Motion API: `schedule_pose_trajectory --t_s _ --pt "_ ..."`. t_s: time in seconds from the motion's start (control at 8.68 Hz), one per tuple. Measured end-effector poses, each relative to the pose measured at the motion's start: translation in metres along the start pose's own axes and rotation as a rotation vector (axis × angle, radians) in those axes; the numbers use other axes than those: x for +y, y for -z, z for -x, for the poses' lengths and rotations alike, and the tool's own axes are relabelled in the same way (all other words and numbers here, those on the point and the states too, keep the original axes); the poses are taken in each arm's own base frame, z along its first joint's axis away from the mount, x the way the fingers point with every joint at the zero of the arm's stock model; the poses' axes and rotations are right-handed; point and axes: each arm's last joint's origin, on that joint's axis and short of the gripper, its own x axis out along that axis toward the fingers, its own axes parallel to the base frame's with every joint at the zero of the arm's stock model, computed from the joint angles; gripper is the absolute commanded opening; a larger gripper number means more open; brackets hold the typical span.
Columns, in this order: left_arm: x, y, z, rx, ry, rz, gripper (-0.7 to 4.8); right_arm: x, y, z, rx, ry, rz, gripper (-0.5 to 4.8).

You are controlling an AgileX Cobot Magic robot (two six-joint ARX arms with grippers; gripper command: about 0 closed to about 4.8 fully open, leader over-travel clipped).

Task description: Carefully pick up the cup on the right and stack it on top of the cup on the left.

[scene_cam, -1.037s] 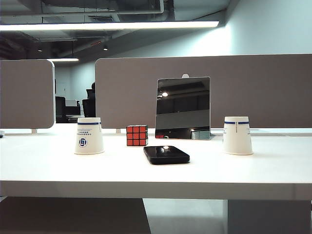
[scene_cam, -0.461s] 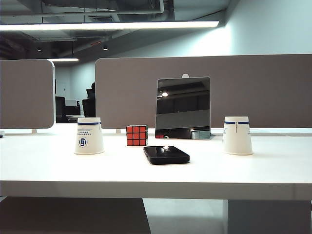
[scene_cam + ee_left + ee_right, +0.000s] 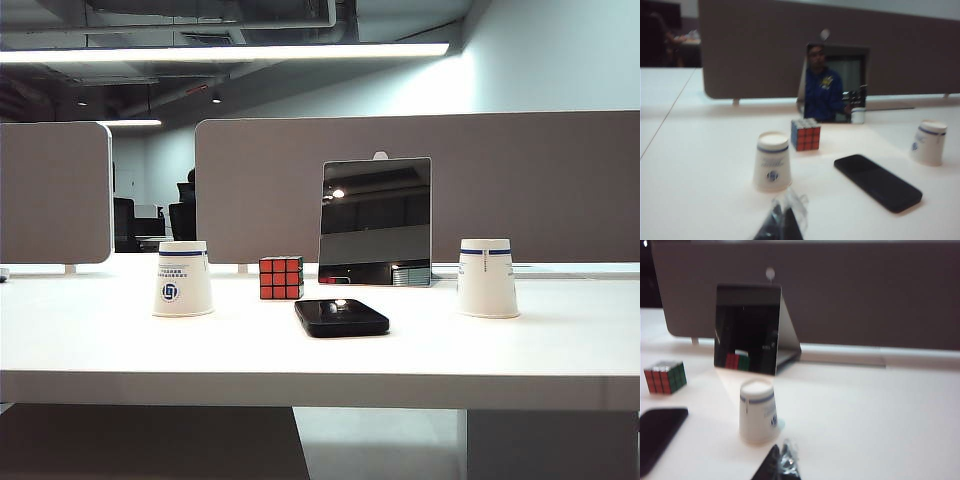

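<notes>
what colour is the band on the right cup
Blue, near the top of the upturned white right cup; clearest in the exterior view.

White tabletop (image 3: 100,350), red-faced plastic puzzle cube (image 3: 281,278) standing near its middle, flat glossy black phone (image 3: 341,317) lying just in front, rectangular dark mirror (image 3: 375,221) propped behind, grey fabric partition panels (image 3: 260,190) along the back edge

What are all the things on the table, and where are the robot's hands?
left cup: one, white with a blue band, upside down, left side of the table.
right cup: one, white with a blue band, upside down, right side.
puzzle cube: one, red face showing, right of the left cup.
phone: one, black, flat, in front of the mirror.
mirror: one, dark glass, propped at the back.
table: one, white.
left hand: one, dark, shut, short of the left cup.
right hand: one, dark, shut, short of the right cup.
</notes>
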Motion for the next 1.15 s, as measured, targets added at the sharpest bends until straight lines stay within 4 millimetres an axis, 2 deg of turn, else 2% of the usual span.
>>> schedule_pose_trajectory --t_s 0.35,0.46,0.58,0.81,0.92,1.04,1.15 --pt "-0.003 -0.012 0.001 -0.112 0.089 -0.012 -0.04 0.0 -0.011 0.001 -0.104 -0.004 0.007 0.11" --pt "-0.006 -0.012 0.001 -0.106 0.189 -0.012 -0.01 0.0 -0.025 0.002 -0.152 -0.004 0.011 0.63" --pt "-0.008 -0.012 0.002 -0.1 0.254 -0.016 0.03 0.001 -0.043 0.005 -0.185 -0.005 0.013 0.87" --pt "-0.009 -0.012 0.002 -0.097 0.27 -0.017 0.62 0.001 -0.065 0.008 -0.155 -0.004 0.019 1.75" --pt "-0.009 -0.012 0.002 -0.095 0.272 -0.003 0.62 0.001 -0.093 0.005 -0.104 -0.005 0.023 1.78" --pt "-0.009 -0.012 0.002 -0.094 0.279 -0.001 0.62 0.001 -0.098 0.002 -0.077 -0.011 0.031 1.81" --pt "-0.009 -0.012 0.002 -0.093 0.297 -0.001 0.62 0.002 -0.136 -0.033 0.095 -0.117 0.025 1.81"
